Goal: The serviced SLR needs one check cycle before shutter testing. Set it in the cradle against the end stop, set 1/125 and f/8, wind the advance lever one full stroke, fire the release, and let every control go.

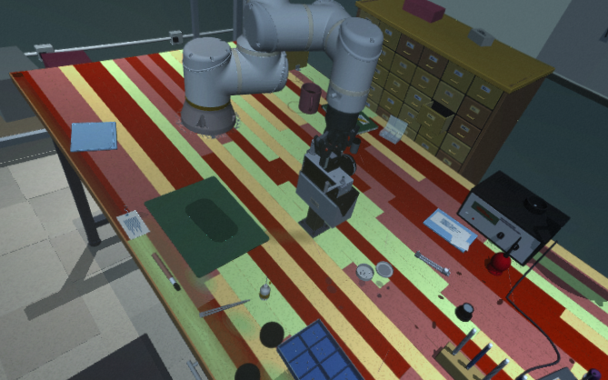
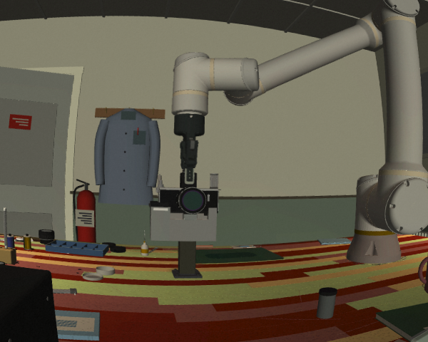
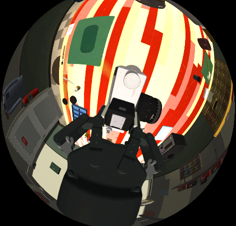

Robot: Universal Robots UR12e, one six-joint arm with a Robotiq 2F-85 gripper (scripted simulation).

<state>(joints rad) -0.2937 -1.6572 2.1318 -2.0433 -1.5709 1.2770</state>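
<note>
My gripper (image 3: 119,122) points straight down over the cradle and I still hold the SLR camera (image 2: 188,198) by the black prism housing on its top. The camera sits in the grey cradle (image 1: 325,194) on a short post in the middle of the table, lens (image 3: 150,107) facing sideways out of the cradle. The wrist camera shows the white top plate with a round dial (image 3: 132,80) beyond my fingers. The advance lever and release button are hidden under my fingers.
The robot base (image 1: 209,85) stands behind the cradle. A green mat (image 1: 205,223) lies to the left, a black test box (image 1: 512,215) to the right, a drawer cabinet (image 1: 442,85) behind. Small caps, a screw, a parts tray (image 1: 317,352) and a mug (image 1: 309,98) dot the table.
</note>
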